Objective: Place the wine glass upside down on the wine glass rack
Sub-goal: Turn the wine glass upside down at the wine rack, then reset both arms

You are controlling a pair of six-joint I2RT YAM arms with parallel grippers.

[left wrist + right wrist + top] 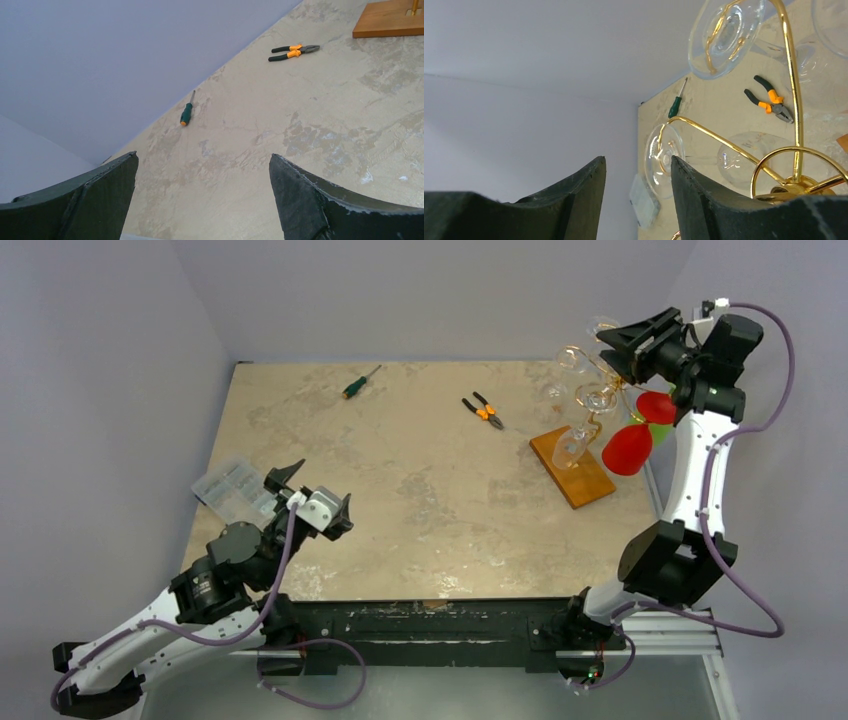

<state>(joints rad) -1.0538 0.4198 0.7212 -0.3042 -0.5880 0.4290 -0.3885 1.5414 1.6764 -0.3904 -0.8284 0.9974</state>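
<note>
The wine glass rack (580,478), gold wire arms on an orange-brown wooden base, stands at the table's back right. Several clear wine glasses hang upside down on its arms. In the right wrist view a glass foot (663,152) sits on a gold arm (791,75) just beyond my right finger (709,200); another foot (724,32) hangs higher. My right gripper (612,348) (638,165) is open and empty, up beside the rack's top. My left gripper (320,485) (202,160) is open and empty, over the table's left side.
A green-handled screwdriver (360,382) (186,114) and orange-handled pliers (482,410) (294,51) lie at the back. A clear plastic box (232,490) sits at the left edge. A red wine glass hangs by the right arm. The rack's base shows in the left wrist view (387,19).
</note>
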